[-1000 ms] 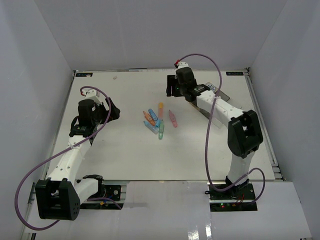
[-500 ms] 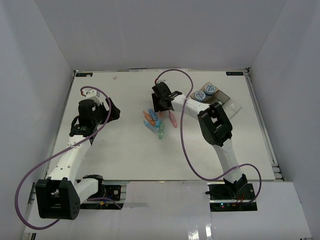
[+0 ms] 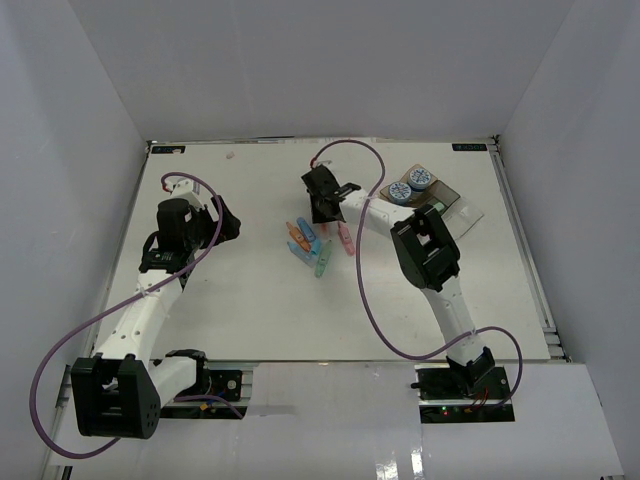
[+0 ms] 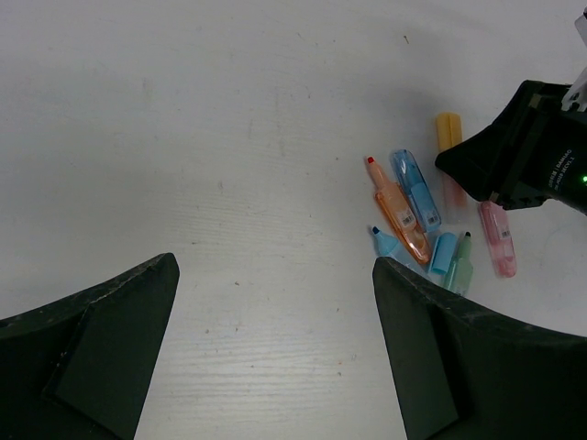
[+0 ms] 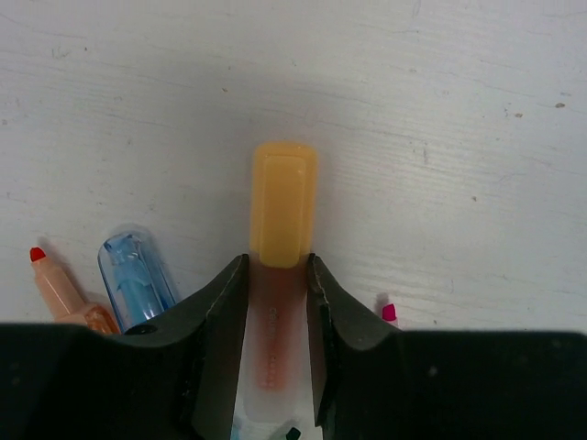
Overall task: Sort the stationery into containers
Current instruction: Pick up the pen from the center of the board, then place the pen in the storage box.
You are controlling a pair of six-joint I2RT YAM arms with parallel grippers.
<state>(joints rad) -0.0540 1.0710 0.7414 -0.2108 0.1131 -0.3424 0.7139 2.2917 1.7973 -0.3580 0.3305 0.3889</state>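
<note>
Stationery (image 3: 318, 245) lies in a loose pastel cluster at centre frame on the white table (image 3: 230, 300), where the right gripper (image 5: 277, 266) stands narrow, its jaws pressed to both sides of a yellow-capped marker (image 5: 282, 206). The marker's long axis runs straight up the wrist view along the gap between the fingers, with the cap pointing away from the wrist. A blue marker (image 5: 138, 275) and an orange marker (image 5: 60, 284) lie just to its left. The containers (image 3: 462, 212), already holding two blue-and-white rolls (image 3: 400, 192), sit toward the upper right of the overhead frame, to the right of the gripper and on the right arm's side. The left gripper (image 4: 275, 264) hangs wide and empty, well apart at left.
</note>
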